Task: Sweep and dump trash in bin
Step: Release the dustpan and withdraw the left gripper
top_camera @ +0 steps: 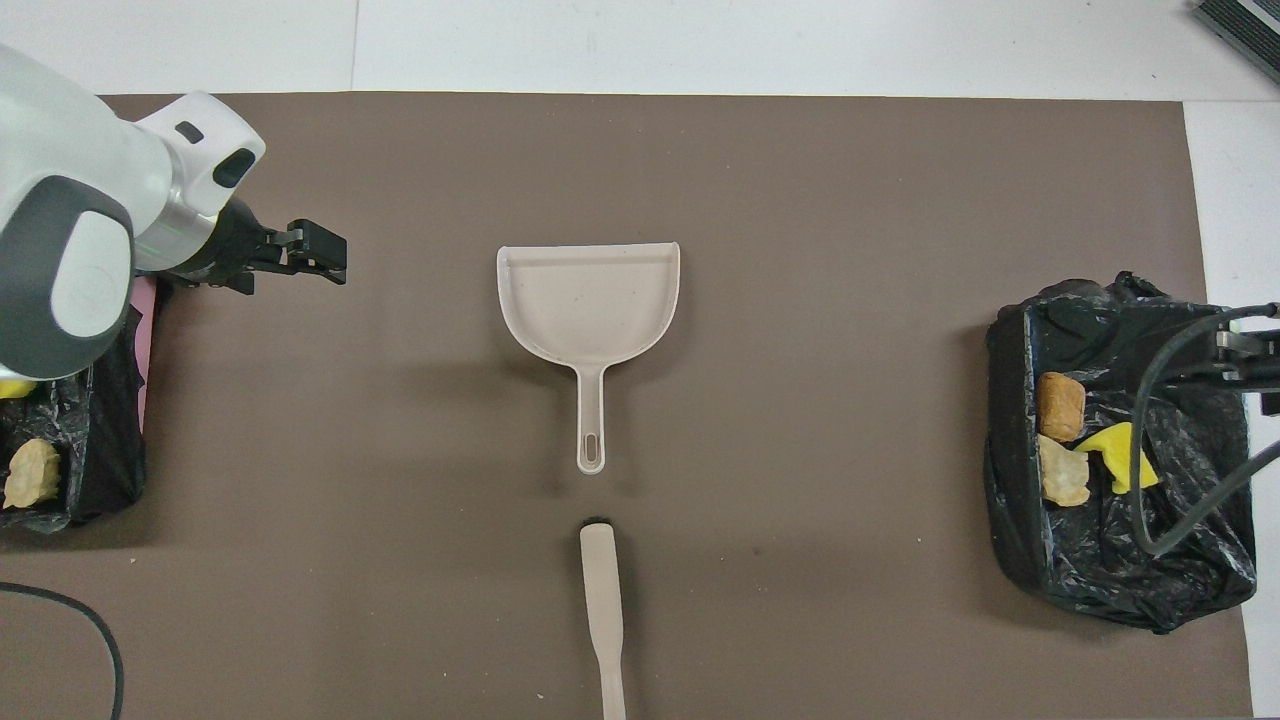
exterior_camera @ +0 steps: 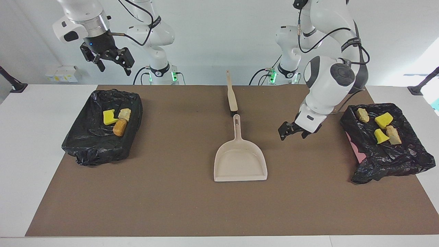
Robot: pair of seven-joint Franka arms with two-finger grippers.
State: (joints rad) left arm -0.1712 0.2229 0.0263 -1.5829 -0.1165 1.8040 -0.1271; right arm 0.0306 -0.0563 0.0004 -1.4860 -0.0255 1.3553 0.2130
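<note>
The trash lies in two black-bagged bins. In the bin (exterior_camera: 99, 144) at the right arm's end are a yellow sponge bit (exterior_camera: 109, 117), a tan chunk (exterior_camera: 125, 113) and an orange-brown chunk (exterior_camera: 120, 127). The bin (exterior_camera: 391, 156) at the left arm's end holds two yellow bits (exterior_camera: 383, 120) and two tan chunks (exterior_camera: 362, 115). My left gripper (exterior_camera: 292, 130) hangs open and empty over the mat, between the dustpan (exterior_camera: 240, 163) and that bin. High above the other bin, my right gripper (exterior_camera: 109, 61) waits open.
The beige dustpan (top_camera: 590, 300) lies flat mid-mat, its handle toward the robots. The beige brush (top_camera: 602, 590) lies in line with it, nearer the robots. A brown mat (exterior_camera: 171, 206) covers most of the white table.
</note>
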